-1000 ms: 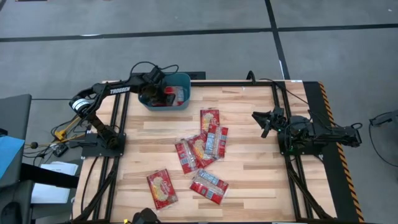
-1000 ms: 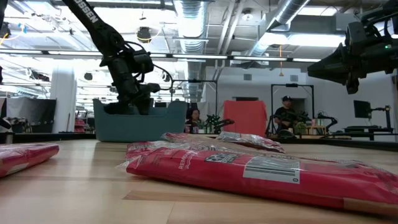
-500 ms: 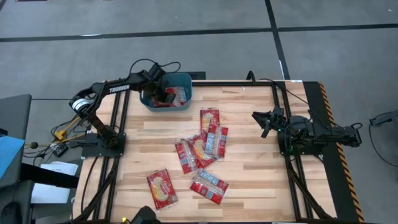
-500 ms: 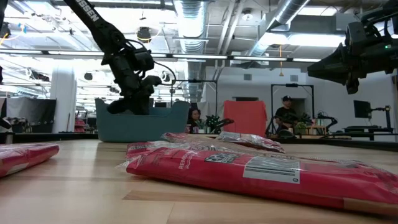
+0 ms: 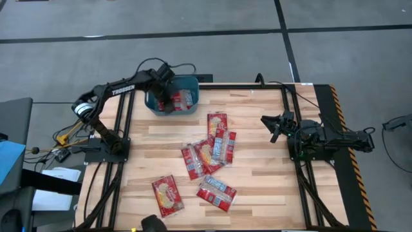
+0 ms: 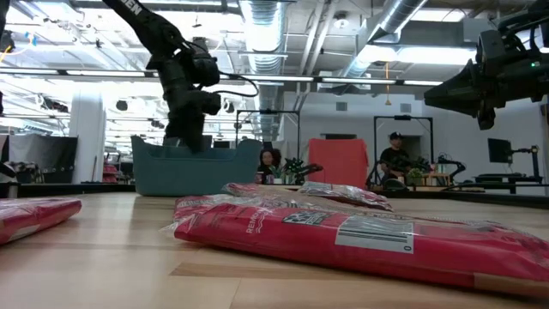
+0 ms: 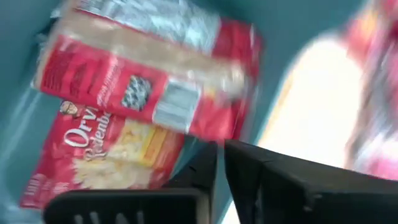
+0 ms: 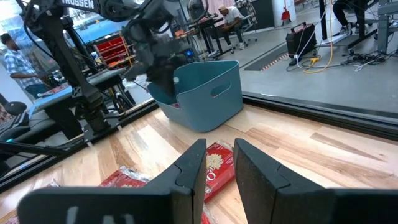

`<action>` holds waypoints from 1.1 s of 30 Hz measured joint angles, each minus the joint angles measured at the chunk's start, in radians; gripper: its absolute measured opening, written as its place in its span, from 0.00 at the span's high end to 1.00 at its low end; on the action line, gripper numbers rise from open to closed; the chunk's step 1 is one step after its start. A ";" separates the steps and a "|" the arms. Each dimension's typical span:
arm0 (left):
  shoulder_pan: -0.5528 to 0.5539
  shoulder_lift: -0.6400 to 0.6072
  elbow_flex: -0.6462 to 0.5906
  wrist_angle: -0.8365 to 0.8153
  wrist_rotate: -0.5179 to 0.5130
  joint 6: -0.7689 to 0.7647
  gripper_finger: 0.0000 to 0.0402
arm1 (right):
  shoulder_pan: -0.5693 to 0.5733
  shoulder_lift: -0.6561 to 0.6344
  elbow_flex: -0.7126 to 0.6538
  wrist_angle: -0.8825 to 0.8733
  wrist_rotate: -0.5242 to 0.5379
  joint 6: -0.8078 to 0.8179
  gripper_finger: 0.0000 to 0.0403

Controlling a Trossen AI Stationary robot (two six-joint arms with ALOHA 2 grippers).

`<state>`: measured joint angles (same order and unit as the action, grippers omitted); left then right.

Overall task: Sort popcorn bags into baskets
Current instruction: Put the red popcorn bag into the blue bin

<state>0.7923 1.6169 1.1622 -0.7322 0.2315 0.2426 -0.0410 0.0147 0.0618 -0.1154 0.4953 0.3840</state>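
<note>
Left gripper (image 5: 165, 96) hangs inside the teal basket (image 5: 191, 82) at the table's (image 5: 257, 193) far left corner, jaws together on nothing, two popcorn bags (image 7: 149, 81) lying loose in the basket under them; looks like a drop-off just made. Right gripper (image 5: 275, 125) waits over the right side of the table, jaws a little apart, empty.

Six popcorn bags outside the basket: four in a touching, partly overlapping cluster (image 5: 209, 149) mid-table, two near the front edge (image 5: 167, 194), apart from each other. Likely scattered so each can be picked singly.

Bags: flat red packets, yellowish print; some show a pale label side with barcode.
</note>
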 joint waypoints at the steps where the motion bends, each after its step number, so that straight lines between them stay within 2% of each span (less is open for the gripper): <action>1: -0.015 0.000 0.000 -0.024 -0.041 0.072 0.90 | 0.000 0.000 0.000 0.000 0.000 0.000 0.73; 4: -0.065 0.000 -0.018 -0.036 -0.158 0.225 0.78 | 0.000 0.000 0.000 0.000 0.000 -0.001 0.73; 6: -0.099 0.000 -0.024 -0.034 -0.237 0.271 0.68 | 0.000 0.000 0.000 0.000 0.002 -0.005 0.73; 12: -0.196 -0.007 0.007 -0.084 -0.439 0.239 0.39 | 0.000 0.000 0.000 0.000 0.003 -0.017 0.73; 16: -0.255 -0.039 0.059 -0.191 -0.389 0.136 0.28 | 0.000 0.000 0.000 0.000 0.003 -0.018 0.73; 20: -0.317 -0.090 0.087 -0.219 -0.339 -0.057 0.26 | 0.000 0.000 0.000 0.000 0.003 -0.018 0.73; 25: -0.411 -0.124 0.036 -0.038 -0.214 -0.379 0.26 | 0.000 0.000 0.000 0.000 0.002 -0.018 0.73; 30: -0.528 -0.068 -0.053 0.173 -0.220 -0.423 0.26 | 0.001 0.000 0.000 0.000 0.001 -0.018 0.73; 33: -0.559 0.008 -0.061 0.235 -0.228 -0.438 0.26 | 0.001 0.000 0.000 0.000 0.000 -0.014 0.73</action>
<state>0.2332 1.6247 1.1011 -0.4975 0.0036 -0.1950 -0.0399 0.0150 0.0620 -0.1152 0.4954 0.3701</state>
